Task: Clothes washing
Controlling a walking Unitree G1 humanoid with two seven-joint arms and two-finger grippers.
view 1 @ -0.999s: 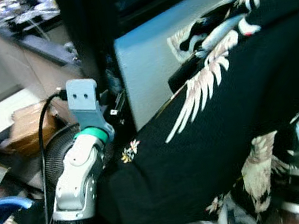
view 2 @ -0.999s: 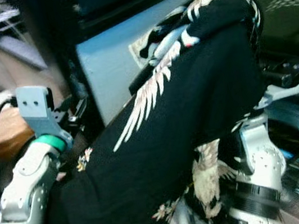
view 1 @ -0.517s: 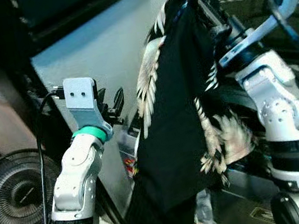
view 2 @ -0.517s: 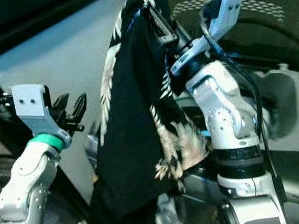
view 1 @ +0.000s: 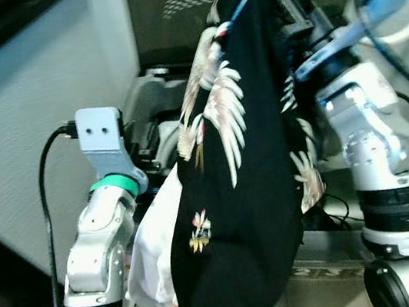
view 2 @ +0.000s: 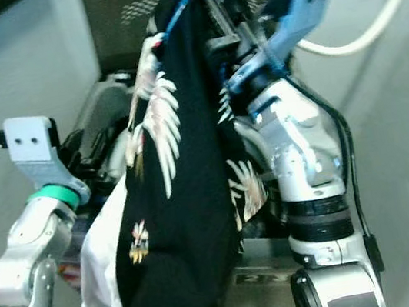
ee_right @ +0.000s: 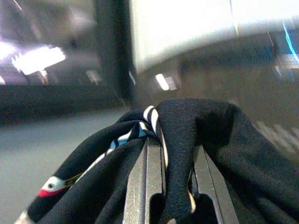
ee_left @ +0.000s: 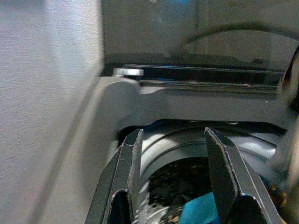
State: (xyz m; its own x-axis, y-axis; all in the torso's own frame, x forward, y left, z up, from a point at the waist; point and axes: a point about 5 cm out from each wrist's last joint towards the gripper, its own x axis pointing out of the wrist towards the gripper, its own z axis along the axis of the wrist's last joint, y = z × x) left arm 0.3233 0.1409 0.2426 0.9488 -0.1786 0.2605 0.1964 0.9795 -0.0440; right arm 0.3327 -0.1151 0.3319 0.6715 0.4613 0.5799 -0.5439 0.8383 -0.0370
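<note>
Grey washing machine [ee_left: 154, 98] ahead: our right gripper [ee_right: 173, 158], clamped on the black printed garment [view 1: 247, 178], should carry it over the drum while our left gripper [ee_left: 173, 154] stays spread, empty.

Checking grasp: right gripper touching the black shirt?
Touching. Right wrist view: right gripper is closed on a fold of the black shirt, fabric pinched between its fingers.

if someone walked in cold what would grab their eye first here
The black garment with white feather print, hanging long from the raised right gripper, whose fingers pinch a fold of it. Next, the left gripper, open and empty, pointing into the washing machine drum, where clothes already lie. A white cloth hangs beside the left arm.
</note>
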